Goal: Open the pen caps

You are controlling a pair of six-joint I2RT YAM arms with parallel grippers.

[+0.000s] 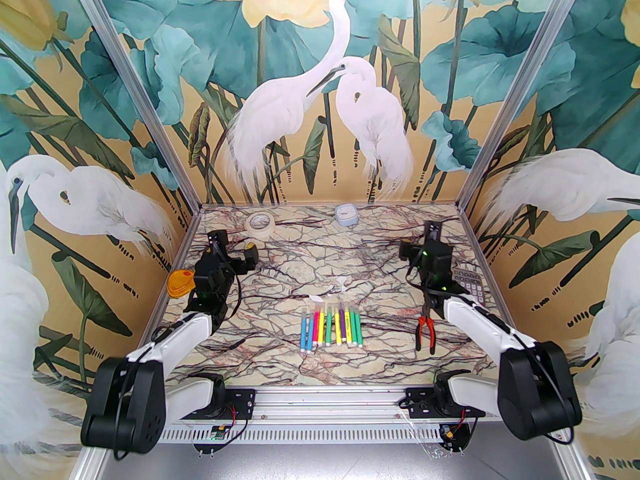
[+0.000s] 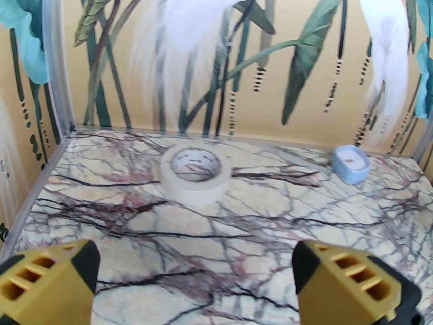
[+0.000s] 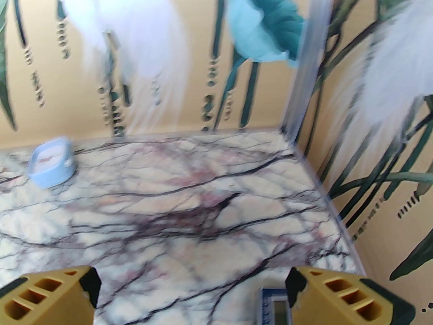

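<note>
**Left gripper point(image 2: 196, 273) and right gripper point(image 3: 191, 289): both released, nothing held**

Your left gripper hangs over the marbled table point(image 1: 280, 268) with its yellow fingers point(image 2: 50, 283) spread wide and only bare surface between them. Ahead of it, toward the back wall, lies a roll of tape point(image 2: 194, 174), and further off to its right sits a small blue box point(image 2: 351, 168).

Your right gripper is just as wide apart and holds nothing. The same blue box is ahead of it and to its left. A calculator point(image 3: 272, 305) lies directly below, just inside its right finger.

The markers point(image 1: 330, 325) are behind both grippers, back toward the arm bases. They lie in a tight row side by side, to the right of your left gripper and to the left of your right one, well apart from each. The pen caps point(image 1: 327, 312) sit at the markers' ends toward the back wall and can be made out singly. Red-handled pliers point(image 1: 426, 330) lie behind your right gripper, beside its arm.
</note>
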